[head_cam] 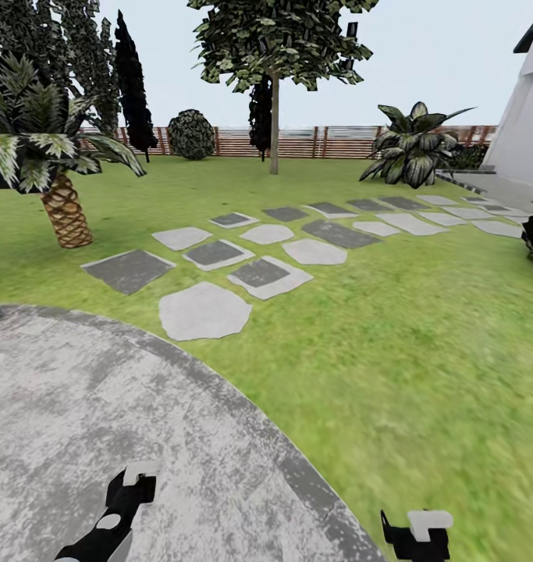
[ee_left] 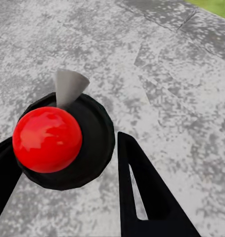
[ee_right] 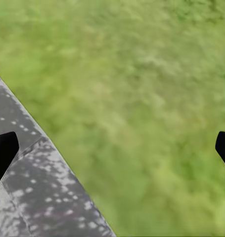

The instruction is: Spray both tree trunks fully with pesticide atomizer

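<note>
Left gripper [ee_left: 67, 163] closed around pesticide atomizer [ee_left: 48, 139], red ball top and grey nozzle, over grey stone patio [head_cam: 79, 406]. Right gripper [ee_right: 112, 148] spread wide, empty, above lawn [head_cam: 422, 328] edge. Tree [head_cam: 275, 117], possibly a target, far ahead by fence [head_cam: 297, 142].

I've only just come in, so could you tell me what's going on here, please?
The robot stands on a round grey paved patch at the edge of the garden lawn. Its left gripper has the pesticide atomizer, a black body with a red ball top and grey nozzle, between its fingers. The right gripper is open over the grass beside the paving. A thin-trunked tree stands far off by the fence, so no spraying yet.
</note>
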Robot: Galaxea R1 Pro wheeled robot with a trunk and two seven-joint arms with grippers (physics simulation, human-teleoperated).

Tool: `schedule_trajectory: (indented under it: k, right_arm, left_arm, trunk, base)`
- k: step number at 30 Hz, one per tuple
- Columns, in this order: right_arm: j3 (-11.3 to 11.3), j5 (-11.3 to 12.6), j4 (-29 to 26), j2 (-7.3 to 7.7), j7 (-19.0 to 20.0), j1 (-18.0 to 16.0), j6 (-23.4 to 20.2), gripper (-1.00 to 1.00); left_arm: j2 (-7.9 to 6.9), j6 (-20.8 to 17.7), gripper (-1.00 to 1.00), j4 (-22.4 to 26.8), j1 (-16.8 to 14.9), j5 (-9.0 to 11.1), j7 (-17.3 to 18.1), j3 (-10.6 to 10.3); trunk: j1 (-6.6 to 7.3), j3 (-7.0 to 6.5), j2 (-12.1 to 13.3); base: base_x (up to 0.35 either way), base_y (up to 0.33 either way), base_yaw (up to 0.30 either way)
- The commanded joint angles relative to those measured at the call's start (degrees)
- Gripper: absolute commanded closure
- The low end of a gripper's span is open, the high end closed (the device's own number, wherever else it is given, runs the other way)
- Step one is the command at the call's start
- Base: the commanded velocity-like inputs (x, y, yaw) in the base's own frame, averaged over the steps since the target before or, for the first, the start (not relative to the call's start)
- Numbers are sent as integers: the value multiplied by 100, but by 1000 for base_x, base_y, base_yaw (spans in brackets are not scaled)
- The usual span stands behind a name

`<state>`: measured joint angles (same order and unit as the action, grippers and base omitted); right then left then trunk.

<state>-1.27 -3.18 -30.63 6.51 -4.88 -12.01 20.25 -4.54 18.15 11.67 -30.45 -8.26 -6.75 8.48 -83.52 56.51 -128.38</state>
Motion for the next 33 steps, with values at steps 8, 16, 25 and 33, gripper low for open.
schedule_trajectory:
  k: [8, 16, 25, 33]
  right_arm:
    - [-5, -34, 4, -1, -21, -3, 14, -100]
    - [-5, -34, 4, -1, -21, -3, 14, -100]
    - [-5, -34, 4, -1, -21, -3, 14, -100]
    - [-5, -34, 4, -1, -21, -3, 14, -100]
  left_arm:
    - [5, 22, 100, -7, -5, -61, -19, 31]
    - [4, 29, 100, -7, -5, -61, -19, 31]
    - [6, 31, 100, -7, -5, -61, -19, 31]
    - [4, 31, 100, -7, -5, -61, -19, 31]
  trunk:
    - [-2, 5, -2]
    - [-2, 5, -2]
    - [-2, 5, -2]
    - [-2, 5, -2]
  base:
    - [339, 0, 0]
    - [339, 0, 0]
    - [339, 0, 0]
    - [339, 0, 0]
